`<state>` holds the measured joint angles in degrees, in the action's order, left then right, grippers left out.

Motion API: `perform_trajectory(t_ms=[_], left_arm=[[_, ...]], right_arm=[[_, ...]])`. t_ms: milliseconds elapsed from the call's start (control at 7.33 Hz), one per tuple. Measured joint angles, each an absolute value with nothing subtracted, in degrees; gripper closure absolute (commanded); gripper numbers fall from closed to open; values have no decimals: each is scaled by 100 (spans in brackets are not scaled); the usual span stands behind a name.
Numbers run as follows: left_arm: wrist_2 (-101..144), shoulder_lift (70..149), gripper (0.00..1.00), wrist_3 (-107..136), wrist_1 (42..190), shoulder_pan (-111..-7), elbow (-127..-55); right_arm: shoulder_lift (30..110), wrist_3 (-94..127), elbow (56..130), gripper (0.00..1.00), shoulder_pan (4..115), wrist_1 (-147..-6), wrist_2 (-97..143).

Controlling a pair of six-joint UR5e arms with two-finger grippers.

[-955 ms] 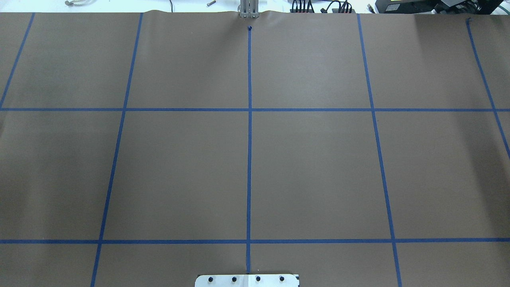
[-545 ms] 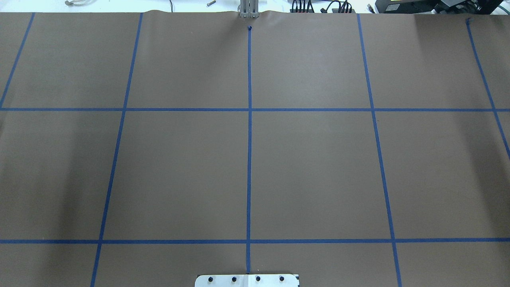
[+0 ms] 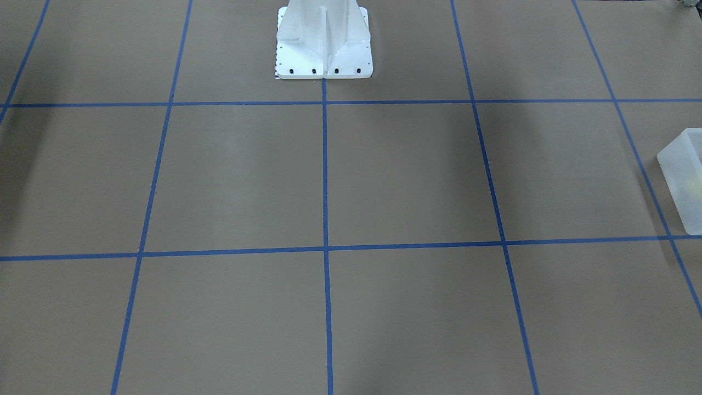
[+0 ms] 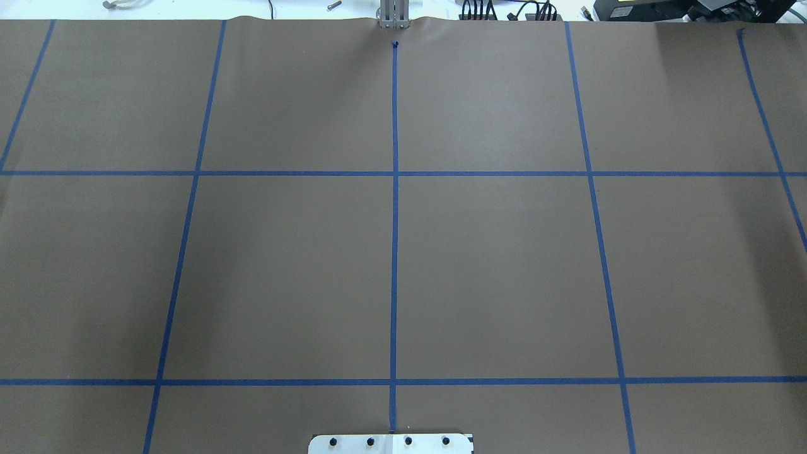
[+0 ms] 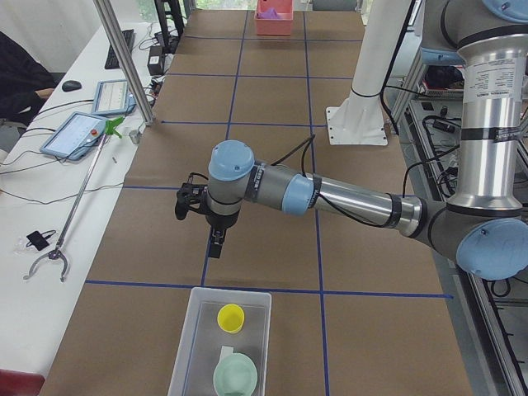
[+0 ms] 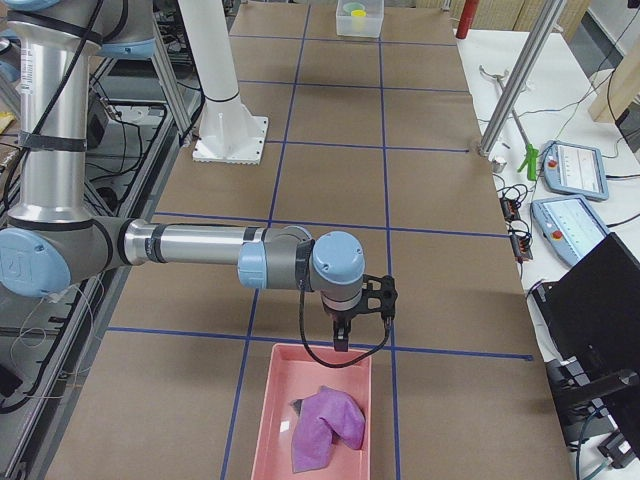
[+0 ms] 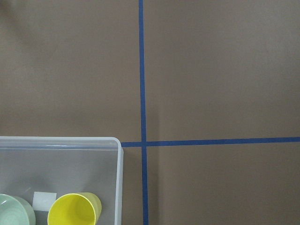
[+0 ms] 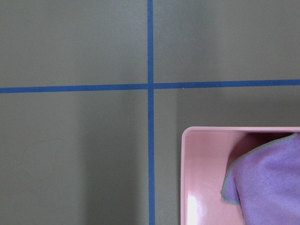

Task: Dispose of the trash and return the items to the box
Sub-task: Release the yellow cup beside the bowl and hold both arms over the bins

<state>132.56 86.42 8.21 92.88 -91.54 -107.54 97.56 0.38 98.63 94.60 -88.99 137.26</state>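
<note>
The frosted-white box [image 5: 231,291] sits on the brown table at my left end. The yellow cup [image 5: 231,318] and the mint-green bowl [image 5: 235,375] are inside it. The left wrist view shows the box corner [image 7: 61,139], the cup [image 7: 72,212] and the bowl's edge [image 7: 14,212]. The box also shows at the right edge of the front view [image 3: 677,175]. My left gripper [image 5: 215,247] hangs above the table just beyond the box. My right gripper [image 6: 340,342] hangs over the rim of a pink bin. I cannot tell whether either is open or shut.
The pink bin [image 6: 320,370] at my right end holds a purple cloth [image 6: 325,425], which also shows in the right wrist view [image 8: 267,183]. The white pedestal [image 3: 323,38] stands at the table's robot side. Blue tape lines grid the brown paper. Tablets and tools lie on the side bench [image 5: 78,132].
</note>
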Motion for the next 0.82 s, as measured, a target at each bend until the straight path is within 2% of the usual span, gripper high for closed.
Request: perform_trajectory(t_ms=[818], left_arm=[[13201, 8126, 2, 714, 9286, -9141, -10663]], right_arm=[[9738, 756, 10091, 0, 8972, -8910, 13536]])
